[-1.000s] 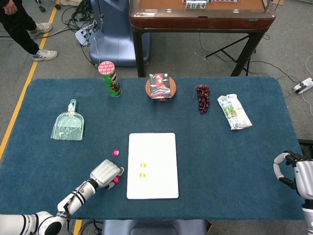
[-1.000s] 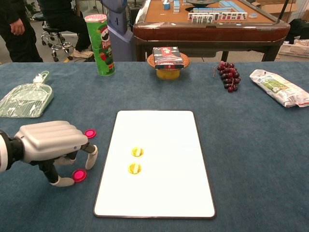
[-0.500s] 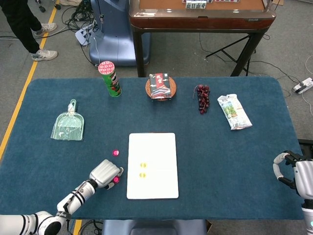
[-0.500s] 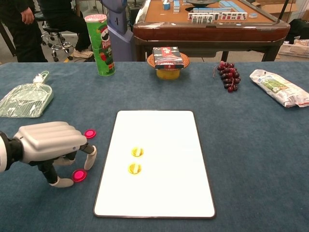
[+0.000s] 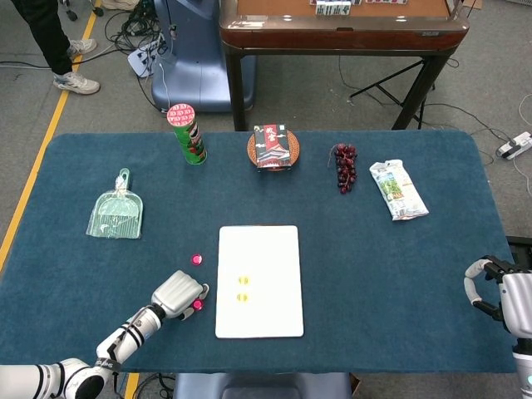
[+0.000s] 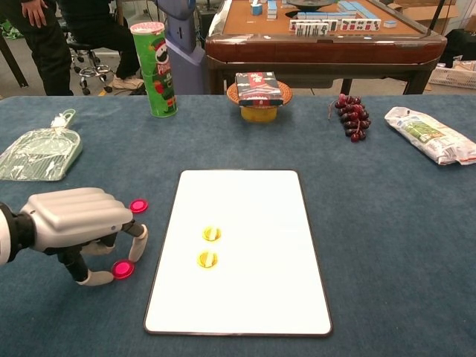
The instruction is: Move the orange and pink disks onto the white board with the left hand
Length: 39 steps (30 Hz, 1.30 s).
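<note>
Two orange disks [image 6: 212, 233] [image 6: 207, 259] lie on the white board [image 6: 245, 297], also seen from the head as disks [image 5: 242, 280] [image 5: 242, 297] on the board [image 5: 259, 249]. One pink disk [image 6: 137, 206] [image 5: 197, 259] lies on the cloth left of the board. My left hand [image 6: 74, 219] [image 5: 177, 293] arches over the other pink disk [image 6: 123, 268] [image 5: 197, 305]. Its thumb tip touches the disk's left edge and a finger stands just beyond it. The disk lies flat on the cloth. My right hand [image 5: 497, 291] hangs at the table's right edge, loosely curved and holding nothing.
A green dustpan [image 5: 116, 214] lies at the left. A chips can [image 5: 188, 133], a box on a bowl [image 5: 273, 148], grapes [image 5: 344, 166] and a snack bag [image 5: 398, 190] line the back. A person's legs [image 5: 51, 41] stand beyond the far left corner.
My left hand has stayed over the near pink disk with hardly any shift. The person behind the table has shifted slightly sideways.
</note>
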Available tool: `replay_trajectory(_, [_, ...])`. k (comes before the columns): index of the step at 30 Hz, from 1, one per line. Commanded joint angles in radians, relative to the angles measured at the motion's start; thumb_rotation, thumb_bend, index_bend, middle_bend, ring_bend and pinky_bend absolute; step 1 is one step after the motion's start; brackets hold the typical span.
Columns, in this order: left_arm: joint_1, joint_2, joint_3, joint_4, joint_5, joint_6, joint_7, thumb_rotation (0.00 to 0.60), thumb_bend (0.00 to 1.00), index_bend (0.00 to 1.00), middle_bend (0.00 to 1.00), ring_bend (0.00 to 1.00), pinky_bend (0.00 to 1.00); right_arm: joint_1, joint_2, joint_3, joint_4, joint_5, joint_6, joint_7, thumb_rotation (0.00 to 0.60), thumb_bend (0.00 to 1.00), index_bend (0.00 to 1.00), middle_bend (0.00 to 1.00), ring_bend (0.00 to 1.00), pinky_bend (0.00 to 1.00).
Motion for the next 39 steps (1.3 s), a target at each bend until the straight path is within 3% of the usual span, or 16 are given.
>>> replay_trajectory(1, [0.000, 0.000, 0.000, -0.001, 0.000, -0.001, 0.000, 0.600, 0.36, 0.56, 1.00, 1.00, 1.00, 0.000, 0.000, 0.000, 0.000, 0.001, -0.001, 0.000, 0.600, 0.39, 0.57, 0.49, 0.54, 0.56])
replay_trajectory(16, [-0.006, 0.015, -0.029, -0.030, 0.006, 0.012, -0.011, 0.600, 0.36, 0.57, 1.00, 1.00, 1.00, -0.001, 0.001, 0.001, 0.000, 0.001, 0.001, 0.002, 0.600, 0.39, 0.57, 0.49, 0.54, 0.56])
replay_trajectory(30, [-0.105, -0.007, -0.159, -0.104, -0.056, 0.013, 0.062, 0.600, 0.36, 0.57, 1.00, 1.00, 1.00, -0.003, 0.005, 0.002, 0.000, 0.000, 0.007, 0.012, 0.600, 0.39, 0.57, 0.49, 0.54, 0.56])
replay_trajectory(39, [-0.197, -0.075, -0.208, -0.086, -0.140, -0.001, 0.161, 0.600, 0.36, 0.57, 1.00, 1.00, 1.00, -0.011, 0.015, 0.005, 0.001, 0.000, 0.023, 0.038, 0.600, 0.39, 0.57, 0.49, 0.54, 0.56])
